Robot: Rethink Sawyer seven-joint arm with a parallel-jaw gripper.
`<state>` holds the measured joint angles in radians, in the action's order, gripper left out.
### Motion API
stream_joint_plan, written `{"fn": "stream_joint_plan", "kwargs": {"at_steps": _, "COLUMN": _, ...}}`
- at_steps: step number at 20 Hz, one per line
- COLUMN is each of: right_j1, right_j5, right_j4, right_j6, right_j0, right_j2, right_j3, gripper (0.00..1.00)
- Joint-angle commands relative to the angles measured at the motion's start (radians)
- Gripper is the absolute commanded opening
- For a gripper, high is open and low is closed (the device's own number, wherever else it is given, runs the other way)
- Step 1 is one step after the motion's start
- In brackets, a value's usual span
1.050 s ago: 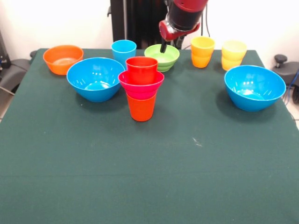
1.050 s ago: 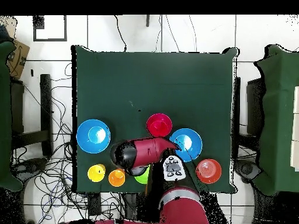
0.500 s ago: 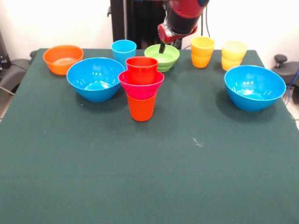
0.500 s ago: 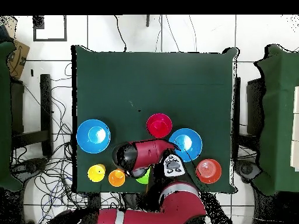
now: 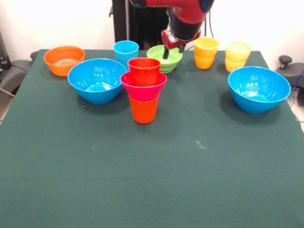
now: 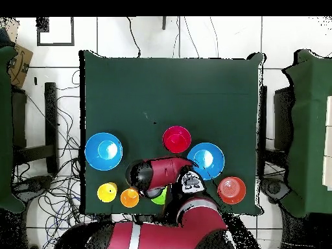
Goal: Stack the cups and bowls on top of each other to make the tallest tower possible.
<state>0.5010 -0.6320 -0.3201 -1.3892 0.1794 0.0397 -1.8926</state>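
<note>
The tower stands mid-table: an orange cup (image 5: 143, 110) at the bottom, a pink-red bowl (image 5: 143, 86) on it and a red cup (image 5: 144, 70) on top; from overhead it shows as a red disc (image 6: 176, 139). My gripper (image 5: 173, 51) hangs open over the lime-green bowl (image 5: 161, 61) at the back. One finger is inside the bowl and the other is outside its right rim. In the overhead view the arm (image 6: 159, 174) hides the gripper and most of that bowl (image 6: 159, 198).
Two large blue bowls (image 5: 97, 80) (image 5: 259, 88) flank the tower. Along the back stand an orange bowl (image 5: 63, 59), a light blue cup (image 5: 126, 50), a yellow-orange cup (image 5: 205, 52) and a pale yellow cup (image 5: 237, 55).
The gripper has shifted a little over the green bowl and turned, so both fingers show instead of one. More of the arm has swung into the overhead view. No cup or bowl moved.
</note>
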Motion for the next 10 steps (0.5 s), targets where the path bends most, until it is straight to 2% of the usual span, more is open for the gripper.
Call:
{"fn": "stream_joint_plan", "kwargs": {"at_steps": 1, "right_j1": -0.036, "right_j5": 0.112, "right_j4": -0.018, "right_j6": -0.094, "right_j0": 0.013, "right_j2": 0.088, "right_j3": -0.027, "gripper": 1.0}}
{"fn": "stream_joint_plan", "kwargs": {"at_steps": 10, "right_j1": -0.055, "right_j5": 0.126, "right_j4": -0.005, "right_j6": -0.089, "right_j0": 0.029, "right_j2": 0.105, "right_j3": -0.034, "gripper": 1.0}}
